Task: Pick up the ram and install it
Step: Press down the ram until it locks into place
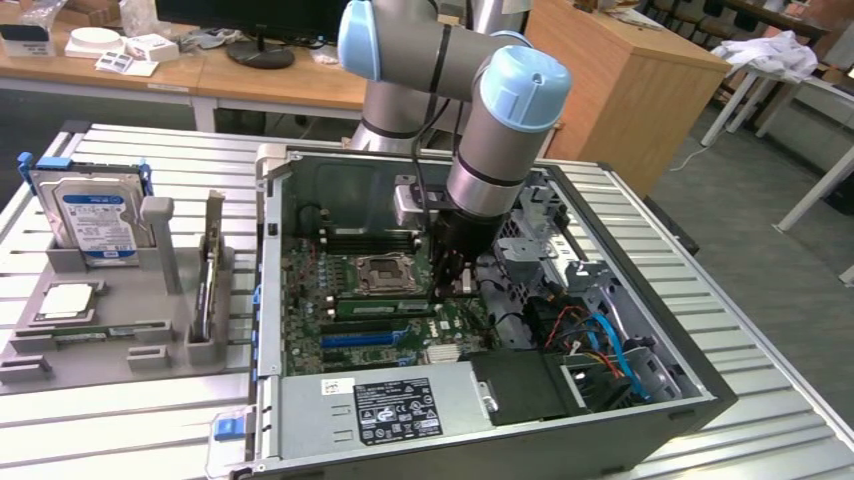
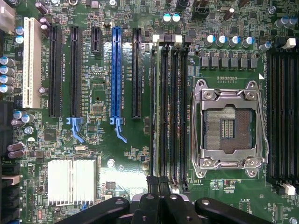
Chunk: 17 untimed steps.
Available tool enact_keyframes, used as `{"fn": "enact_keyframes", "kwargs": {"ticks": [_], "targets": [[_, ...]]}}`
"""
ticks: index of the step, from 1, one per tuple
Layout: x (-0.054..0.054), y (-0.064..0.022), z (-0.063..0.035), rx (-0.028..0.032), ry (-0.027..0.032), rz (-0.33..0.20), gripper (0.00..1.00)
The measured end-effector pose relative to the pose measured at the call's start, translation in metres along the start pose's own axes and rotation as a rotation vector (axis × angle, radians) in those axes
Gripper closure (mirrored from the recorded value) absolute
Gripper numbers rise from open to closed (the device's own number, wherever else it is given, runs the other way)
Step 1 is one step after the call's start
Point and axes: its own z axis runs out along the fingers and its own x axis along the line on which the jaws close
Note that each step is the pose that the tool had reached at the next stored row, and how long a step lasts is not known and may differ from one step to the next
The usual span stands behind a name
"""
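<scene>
A long green ram stick [image 1: 380,307] sits on edge in a memory slot on the motherboard, just in front of the empty processor socket [image 1: 382,270]. My gripper [image 1: 454,287] reaches down into the open computer case, at the end of that stick toward the exterior view's right. In the wrist view the two dark fingertips [image 2: 152,185] are pressed together, and the gripper [image 2: 158,184] is shut over one end of the black memory slots [image 2: 164,112] beside the socket [image 2: 229,126]. I cannot tell whether the fingertips touch the stick.
A grey holder [image 1: 120,300] at the exterior view's left carries a hard drive with a blue label [image 1: 94,215], a square silver processor [image 1: 70,298], an upright expansion card and a green ram stick on edge [image 1: 207,285]. The power supply [image 1: 387,405], cables [image 1: 601,345] and case walls close in around the gripper.
</scene>
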Motion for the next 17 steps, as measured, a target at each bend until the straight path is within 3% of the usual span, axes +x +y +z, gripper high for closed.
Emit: {"fn": "enact_keyframes", "kwargs": {"ticks": [17], "targets": [[-0.0002, 0.0001, -0.0034, 0.0001, -0.0004, 0.000, 0.89]]}}
